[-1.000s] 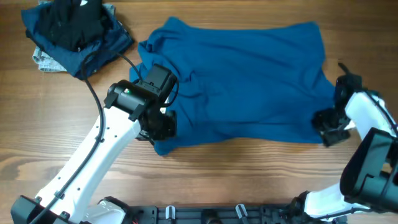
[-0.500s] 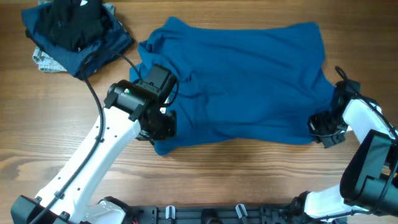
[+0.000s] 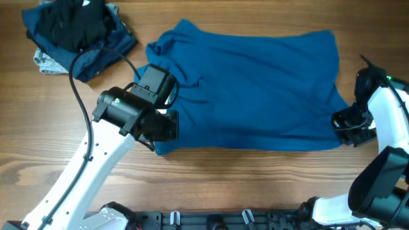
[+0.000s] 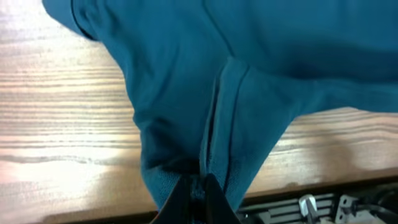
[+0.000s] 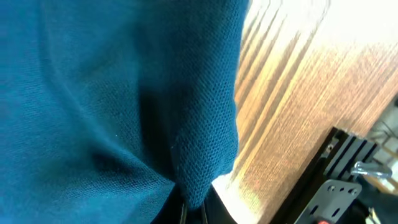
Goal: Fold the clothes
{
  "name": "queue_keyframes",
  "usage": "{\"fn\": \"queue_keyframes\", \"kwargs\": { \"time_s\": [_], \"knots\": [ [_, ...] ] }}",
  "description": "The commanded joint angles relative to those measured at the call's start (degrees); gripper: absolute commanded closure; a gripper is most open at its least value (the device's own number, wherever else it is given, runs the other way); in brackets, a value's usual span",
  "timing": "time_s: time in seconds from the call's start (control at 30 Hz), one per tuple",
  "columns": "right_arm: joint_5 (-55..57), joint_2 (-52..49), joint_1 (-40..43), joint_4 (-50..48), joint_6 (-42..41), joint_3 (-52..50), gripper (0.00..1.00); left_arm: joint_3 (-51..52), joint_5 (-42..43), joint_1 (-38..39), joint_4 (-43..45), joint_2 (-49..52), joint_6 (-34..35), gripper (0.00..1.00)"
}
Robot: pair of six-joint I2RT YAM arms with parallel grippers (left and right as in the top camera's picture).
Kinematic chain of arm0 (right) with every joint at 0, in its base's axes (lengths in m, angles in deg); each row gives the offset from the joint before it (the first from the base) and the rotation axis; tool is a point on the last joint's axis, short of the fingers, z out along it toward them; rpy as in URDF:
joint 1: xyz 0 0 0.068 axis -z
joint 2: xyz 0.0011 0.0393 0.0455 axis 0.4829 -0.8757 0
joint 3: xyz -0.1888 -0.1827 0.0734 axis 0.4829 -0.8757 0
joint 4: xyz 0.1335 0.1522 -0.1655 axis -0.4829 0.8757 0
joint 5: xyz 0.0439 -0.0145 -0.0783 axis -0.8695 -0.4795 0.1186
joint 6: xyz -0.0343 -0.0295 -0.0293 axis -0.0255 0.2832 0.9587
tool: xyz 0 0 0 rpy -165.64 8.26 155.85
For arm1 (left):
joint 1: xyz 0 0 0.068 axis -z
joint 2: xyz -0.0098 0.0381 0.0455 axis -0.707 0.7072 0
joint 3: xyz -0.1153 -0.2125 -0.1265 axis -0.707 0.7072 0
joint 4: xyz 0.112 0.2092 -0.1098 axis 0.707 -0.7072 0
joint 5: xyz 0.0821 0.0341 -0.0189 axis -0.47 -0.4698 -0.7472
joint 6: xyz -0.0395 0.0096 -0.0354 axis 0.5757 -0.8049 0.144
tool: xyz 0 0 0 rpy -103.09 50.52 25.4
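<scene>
A large mid-blue shirt [image 3: 255, 89] lies spread across the middle of the wooden table, wrinkled along its left side. My left gripper [image 3: 160, 131] is shut on the shirt's near-left corner; in the left wrist view the blue cloth [image 4: 205, 112] bunches into a fold that runs down between the dark fingertips [image 4: 214, 190]. My right gripper [image 3: 348, 128] is shut on the shirt's near-right corner, and in the right wrist view a hanging flap of the knit fabric [image 5: 205, 143] is pinched at the bottom of the picture.
A heap of navy, black and pale patterned clothes [image 3: 77, 32] sits at the far left corner of the table. A black cable [image 3: 83, 108] loops over the left arm. A dark rail [image 3: 223, 220] runs along the table's near edge.
The right gripper has shut on the shirt's near-right corner and pulled it to the right. The left arm has risen a little with its corner, stretching the near hem straighter.
</scene>
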Motion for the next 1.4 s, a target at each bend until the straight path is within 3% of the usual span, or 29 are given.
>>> {"fn": "queue_keyframes", "kwargs": {
  "time_s": [0.0, 0.23, 0.37, 0.87, 0.93, 1.0, 1.07, 1.1, 1.2, 1.27, 1.3, 1.37],
  "knots": [
    [1.8, 0.9, 0.0, -1.6, 1.5, 1.0, 0.95, -1.1, -3.2, -0.2, 3.5, -0.5, -0.3, 0.96],
    [-1.4, 0.9, 0.0, -8.1, 1.6, 1.0, 0.92, -1.1, -7.7, -0.2, 12.8, 2.0, -0.3, 0.96],
    [-3.8, 0.9, 0.0, -13.0, 1.5, 1.0, 0.96, -1.1, -13.4, -0.2, 17.9, 4.5, -0.3, 0.96],
    [-5.1, 0.7, -1.4, -27.6, 1.7, -0.5, 0.91, -1.1, -21.1, -1.0, 26.4, 18.3, -0.2, 0.96],
    [-5.1, 0.5, -2.7, -28.5, 1.7, -0.5, 0.81, -1.1, -21.8, -2.1, 26.6, 19.3, -0.2, 0.96],
    [-5.0, 0.0, -3.8, -29.6, 2.9, -0.5, 0.51, -1.1, -21.8, -3.4, 27.9, 19.6, -0.2, 0.96],
    [-4.4, -0.3, -4.6, -29.9, 5.0, -0.5, 0.08, -1.1, -21.7, -5.0, 29.6, 19.6, -0.2, 0.81],
    [-4.3, -0.3, -4.6, -29.9, 6.3, -0.5, 0.02, -1.1, -21.7, -5.6, 29.9, 19.6, -0.2, 0.72],
    [-1.5, -0.2, -4.2, -25.7, 7.7, 1.1, 0.0, -1.2, -21.7, -6.8, 29.1, 18.6, -0.3, 0.59],
    [-0.3, 0.0, -3.6, -22.6, 9.3, 2.5, 0.01, -1.2, -23.1, -6.8, 28.7, 17.3, -0.3, 0.16],
    [-0.4, 0.1, -3.2, -21.2, 11.0, 3.1, 0.01, -1.2, -24.0, -6.8, 28.7, 16.5, -0.3, 0.0],
    [-0.7, 0.2, -2.7, -19.7, 14.9, 3.7, 0.01, -1.2, -23.8, -6.8, 27.9, 14.4, -0.2, 0.0]
  ]
}}
